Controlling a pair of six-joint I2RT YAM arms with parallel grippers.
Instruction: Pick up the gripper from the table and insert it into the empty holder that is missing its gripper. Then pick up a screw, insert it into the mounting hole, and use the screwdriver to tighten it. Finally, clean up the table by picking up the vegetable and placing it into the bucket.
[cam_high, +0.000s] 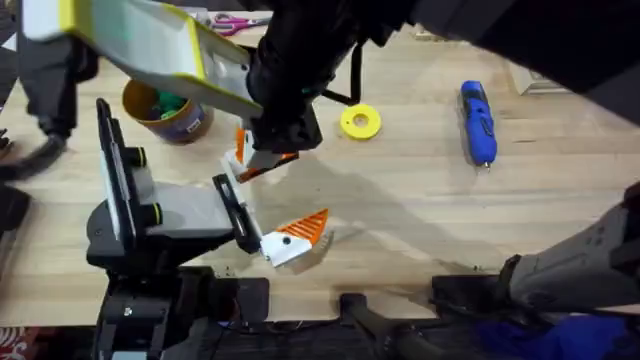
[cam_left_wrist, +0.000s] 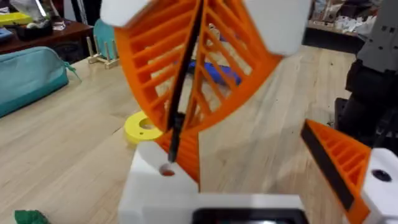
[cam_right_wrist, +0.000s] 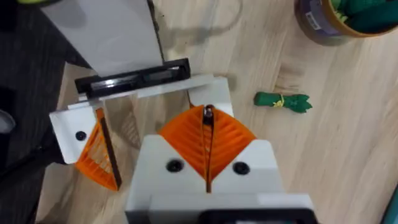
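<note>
The holder is my left gripper (cam_left_wrist: 249, 146) itself, lying low near the table's front edge. It stands open, with one orange finger (cam_left_wrist: 339, 165) in place and the other set opposite, its screw hole still empty. My right gripper (cam_right_wrist: 208, 115) comes down from above and is shut on a dark screw, held above that hole (cam_right_wrist: 199, 84). In the overhead view this meeting point (cam_high: 262, 168) is just above the first finger (cam_high: 305, 228). The green vegetable (cam_right_wrist: 283, 101) lies on the wood beside the yellow bucket (cam_high: 165, 110). The blue screwdriver (cam_high: 478, 122) lies far right.
A flat yellow ring (cam_high: 360, 121) lies between the arms and the screwdriver. The bucket (cam_right_wrist: 348, 18) holds green items. A large pale blurred shape (cam_high: 150, 45) crosses the top left close under the camera. Pink scissors (cam_high: 235, 20) lie at the back. The table's front edge runs just below the holder.
</note>
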